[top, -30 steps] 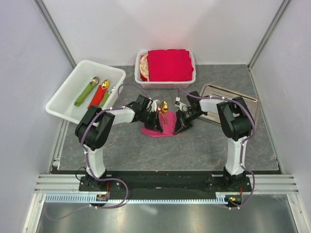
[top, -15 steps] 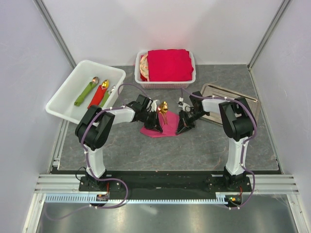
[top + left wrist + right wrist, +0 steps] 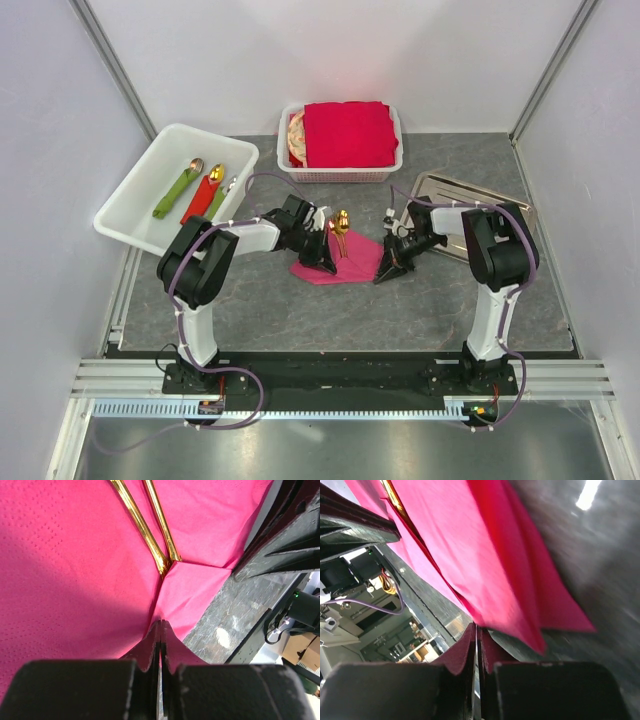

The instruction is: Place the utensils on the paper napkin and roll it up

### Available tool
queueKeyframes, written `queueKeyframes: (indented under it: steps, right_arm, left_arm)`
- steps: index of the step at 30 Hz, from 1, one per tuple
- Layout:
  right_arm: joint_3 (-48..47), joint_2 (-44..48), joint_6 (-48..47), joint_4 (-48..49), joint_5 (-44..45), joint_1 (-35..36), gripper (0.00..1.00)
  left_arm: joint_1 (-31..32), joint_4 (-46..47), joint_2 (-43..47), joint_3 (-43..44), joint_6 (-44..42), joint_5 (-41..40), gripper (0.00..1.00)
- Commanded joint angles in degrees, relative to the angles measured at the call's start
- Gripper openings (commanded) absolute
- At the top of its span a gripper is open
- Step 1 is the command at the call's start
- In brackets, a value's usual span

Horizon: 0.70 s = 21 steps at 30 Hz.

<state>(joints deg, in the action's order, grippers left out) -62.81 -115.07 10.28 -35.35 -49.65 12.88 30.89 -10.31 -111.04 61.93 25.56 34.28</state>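
Pink napkin (image 3: 352,262) on the counter (image 3: 300,310), gold utensils (image 3: 341,222) lying on it, left claw (image 3: 325,266) shut on the napkin's fold by the handles and right claw (image 3: 386,275) shut at the napkin's right edge.

The top view is bright, sharp and evenly lit from overhead. Shadows on the table (image 3: 300,310) are short and soft, and the metal strip (image 3: 330,445) at the near edge shows a pale sheen. In the left wrist view the napkin (image 3: 75,580) is crisp, partly under a soft shadow, and the utensils (image 3: 145,535) glint. The right wrist view is blurred, with white glare at top right.
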Motion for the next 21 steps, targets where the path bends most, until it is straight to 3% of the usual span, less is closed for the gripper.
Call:
queueKeyframes:
  steps: [1,10,21]
  right_arm:
    - [0.3,5.0,-0.5,1.2,-1.8,0.0,0.08]
    - [-1.8,5.9,7.1,9.9,-3.3,8.0,0.09]
    - [0.1,-0.2,6.5,10.3,1.7,8.1,0.06]
  left_arm:
    - [0.0,-2.8,-1.5,0.8,-1.9,-2.1,0.02]
    - [1.1,-3.1,-0.8,1.5,-4.1,-1.9,0.02]
    - [1.2,-2.4,2.1,1.2,-7.5,-0.2,0.04]
